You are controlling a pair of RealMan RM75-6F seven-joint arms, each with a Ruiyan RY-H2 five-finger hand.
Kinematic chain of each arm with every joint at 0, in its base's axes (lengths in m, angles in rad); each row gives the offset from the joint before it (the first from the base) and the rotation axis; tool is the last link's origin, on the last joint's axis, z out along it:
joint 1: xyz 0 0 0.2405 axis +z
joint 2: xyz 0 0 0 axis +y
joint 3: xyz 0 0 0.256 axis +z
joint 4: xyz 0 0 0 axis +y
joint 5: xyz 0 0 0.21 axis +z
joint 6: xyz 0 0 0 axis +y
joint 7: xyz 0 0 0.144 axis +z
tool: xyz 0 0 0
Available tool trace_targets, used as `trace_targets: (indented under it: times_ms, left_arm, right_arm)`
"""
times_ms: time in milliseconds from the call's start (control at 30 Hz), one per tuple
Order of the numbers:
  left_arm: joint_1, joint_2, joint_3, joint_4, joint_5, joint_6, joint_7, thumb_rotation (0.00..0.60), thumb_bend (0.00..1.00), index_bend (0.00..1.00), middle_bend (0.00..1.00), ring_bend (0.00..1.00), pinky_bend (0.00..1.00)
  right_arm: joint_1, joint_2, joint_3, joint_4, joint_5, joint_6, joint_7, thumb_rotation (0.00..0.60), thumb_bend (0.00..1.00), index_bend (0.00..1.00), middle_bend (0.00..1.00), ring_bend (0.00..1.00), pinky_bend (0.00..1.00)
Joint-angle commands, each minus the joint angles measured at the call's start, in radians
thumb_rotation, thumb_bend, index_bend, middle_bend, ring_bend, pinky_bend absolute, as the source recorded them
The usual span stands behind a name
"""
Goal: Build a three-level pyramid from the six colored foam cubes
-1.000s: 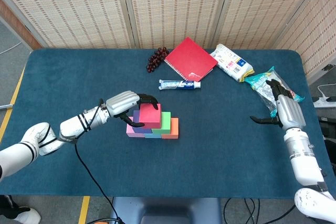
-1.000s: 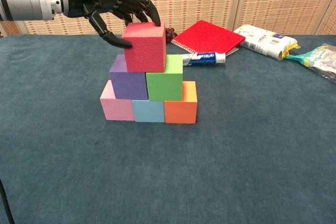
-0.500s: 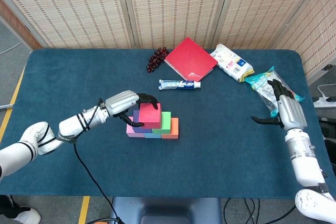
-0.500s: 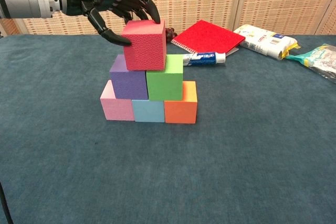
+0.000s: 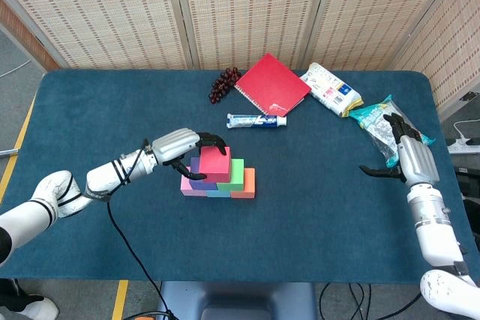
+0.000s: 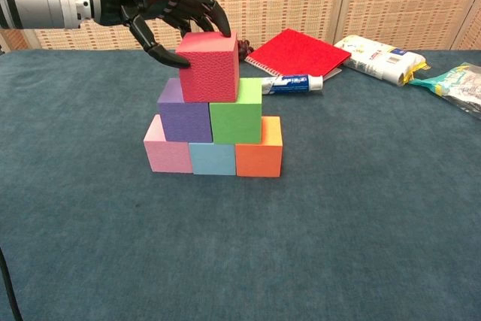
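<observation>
Blue-carpeted bench (image 6: 361, 246): left hand (image 6: 161, 9), fingers (image 6: 214, 19) clamped on red foam cube (image 6: 209, 66) atop pyramid; right hand (image 5: 411, 157) fingers apart, empty.

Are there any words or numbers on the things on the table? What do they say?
No text here is sharp enough to quote.
White and blue tube: printing along its side, too blurred to read.
Red spiral notebook: a small pale mark near one corner, too small to read.
White and yellow packet: dark and blue print, blurred.
Clear teal-printed plastic bag: pattern only, nothing legible.
Coloured foam cubes, such as the red foam cube: no writing visible.
</observation>
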Motion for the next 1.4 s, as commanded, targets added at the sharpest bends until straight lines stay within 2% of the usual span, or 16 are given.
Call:
trace_targets:
  times_ms: [33,100,267,567,767,1000,1233,1400]
  left_arm:
    - [0.000,-0.004,0.004,0.006,0.003,0.006,-0.004,0.600,0.30,0.37,0.29,0.21,0.22]
    - [0.001,-0.005,0.005,0.008,0.003,0.007,-0.006,0.600,0.30,0.37,0.28,0.20,0.22]
    - [0.002,-0.007,0.015,0.013,0.012,0.017,-0.002,0.600,0.30,0.28,0.19,0.11,0.18]
    - [0.012,-0.001,0.024,0.000,0.012,0.033,0.014,0.600,0.30,0.26,0.15,0.07,0.17]
    - [0.016,0.006,0.027,-0.012,0.011,0.039,0.027,0.600,0.30,0.18,0.06,0.01,0.15]
    - [0.019,0.017,0.026,-0.037,0.007,0.043,0.042,0.600,0.30,0.13,0.00,0.00,0.13]
    - [0.021,0.032,0.024,-0.072,0.004,0.039,0.071,0.600,0.30,0.12,0.00,0.00,0.13]
    - [0.030,0.037,0.003,-0.093,-0.030,0.029,0.099,0.600,0.29,0.09,0.00,0.00,0.13]
  right_arm:
    - [0.001,-0.001,0.001,0.001,0.002,0.001,-0.001,0.600,0.19,0.00,0.08,0.00,0.01]
    - [0.001,-0.001,0.001,0.001,0.002,0.001,-0.001,0.600,0.19,0.00,0.08,0.00,0.01]
    - [0.000,-0.003,0.002,0.001,0.004,0.002,-0.001,0.600,0.19,0.00,0.08,0.00,0.01]
    - [-0.003,-0.005,0.003,0.000,-0.004,0.001,0.005,0.600,0.19,0.00,0.08,0.00,0.01]
    - [-0.007,-0.002,0.004,0.000,-0.009,0.001,0.013,0.600,0.19,0.00,0.08,0.00,0.01]
    - [-0.012,0.000,0.003,0.004,-0.013,-0.005,0.021,0.600,0.19,0.00,0.08,0.00,0.01]
    - [-0.015,0.002,0.004,0.010,-0.019,-0.012,0.032,0.600,0.19,0.00,0.08,0.00,0.01]
    - [-0.017,0.004,0.005,0.010,-0.030,-0.015,0.041,0.600,0.19,0.00,0.08,0.00,0.01]
